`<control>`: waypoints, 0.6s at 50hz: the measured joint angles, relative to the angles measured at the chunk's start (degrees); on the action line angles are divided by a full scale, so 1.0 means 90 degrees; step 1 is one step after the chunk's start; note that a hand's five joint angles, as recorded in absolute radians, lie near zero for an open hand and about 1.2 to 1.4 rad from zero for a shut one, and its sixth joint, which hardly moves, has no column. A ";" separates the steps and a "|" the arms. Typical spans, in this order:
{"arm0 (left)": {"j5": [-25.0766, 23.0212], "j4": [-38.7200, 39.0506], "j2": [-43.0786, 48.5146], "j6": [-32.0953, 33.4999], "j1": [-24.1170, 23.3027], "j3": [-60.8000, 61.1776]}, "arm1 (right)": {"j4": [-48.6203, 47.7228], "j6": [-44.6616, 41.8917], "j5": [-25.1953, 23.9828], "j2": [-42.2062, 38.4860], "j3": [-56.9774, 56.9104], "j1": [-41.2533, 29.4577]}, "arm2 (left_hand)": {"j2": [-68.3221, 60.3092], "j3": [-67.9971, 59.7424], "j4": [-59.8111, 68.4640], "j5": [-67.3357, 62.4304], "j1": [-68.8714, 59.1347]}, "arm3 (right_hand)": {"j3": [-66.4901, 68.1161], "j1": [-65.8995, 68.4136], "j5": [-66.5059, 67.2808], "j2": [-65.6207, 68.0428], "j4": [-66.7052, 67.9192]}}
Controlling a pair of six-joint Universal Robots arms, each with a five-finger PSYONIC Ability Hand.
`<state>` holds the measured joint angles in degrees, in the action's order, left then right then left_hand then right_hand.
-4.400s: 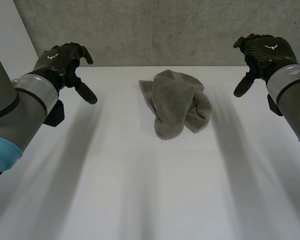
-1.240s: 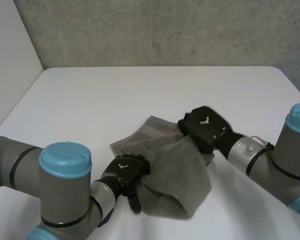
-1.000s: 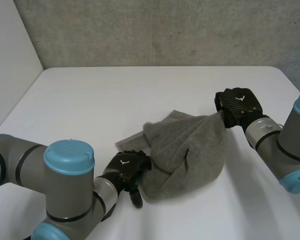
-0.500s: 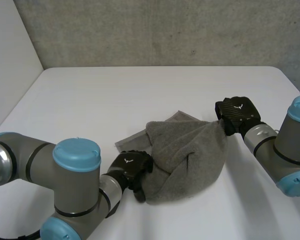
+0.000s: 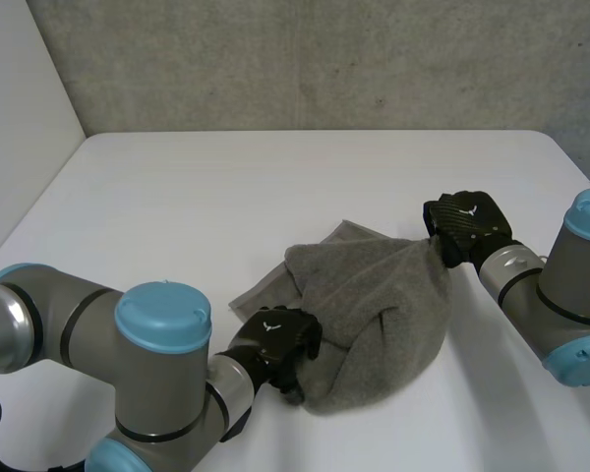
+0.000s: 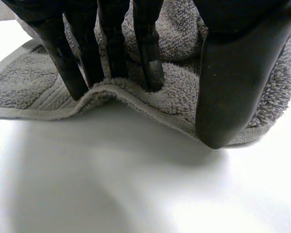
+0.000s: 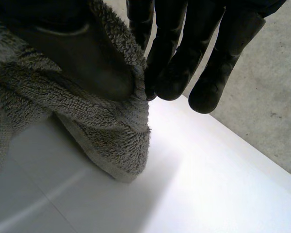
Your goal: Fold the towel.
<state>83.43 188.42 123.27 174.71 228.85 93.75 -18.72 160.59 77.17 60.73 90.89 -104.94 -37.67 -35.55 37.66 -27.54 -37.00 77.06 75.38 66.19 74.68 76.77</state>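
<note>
A white table [image 5: 275, 187] stood against a rough grey concrete wall [image 5: 324, 59], with a plain white wall along its left side. The grey terry towel [image 5: 374, 305] lay bunched in a rounded heap on the near right part of the table. A flatter hemmed flap stuck out from the heap toward the left.

The left hand [image 5: 275, 342] sat at the near left edge of the heap, just near of that flap. In the left wrist view its fingers [image 6: 153, 73] came down onto the towel's hemmed edge, and the thumb [image 6: 233, 87] pressed on the same edge a little to one side. The hem arched up off the table between fingers and thumb, and the hand was still partly open on the towel's edge.

The right hand [image 5: 467, 221] was at the far right end of the heap, where the cloth drew up into a point at its fingers. In the right wrist view the towel's corner draped over the thumb, and the fingertips [image 7: 174, 73] closed against it, gripping the cloth. Below the grip the corner hung down to the table, its hem touching the surface.

The two hands were well apart, at opposite ends of the towel.
</note>
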 measured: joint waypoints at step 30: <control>0.0069 -0.0060 -0.0418 -0.0039 0.0195 -0.0065 | 0.0198 -0.0073 -0.0044 0.0277 0.0027 -0.0039 | -0.4174 -0.0713 0.4431 -0.4088 -0.3827 | 0.0001 0.0001 0.0000 0.0000 0.0000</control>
<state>84.05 187.87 119.51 174.36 230.60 93.16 -16.93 159.93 76.77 63.23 91.13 -105.29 -75.24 -41.96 77.53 -64.34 -71.45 77.06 75.39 66.19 74.68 76.77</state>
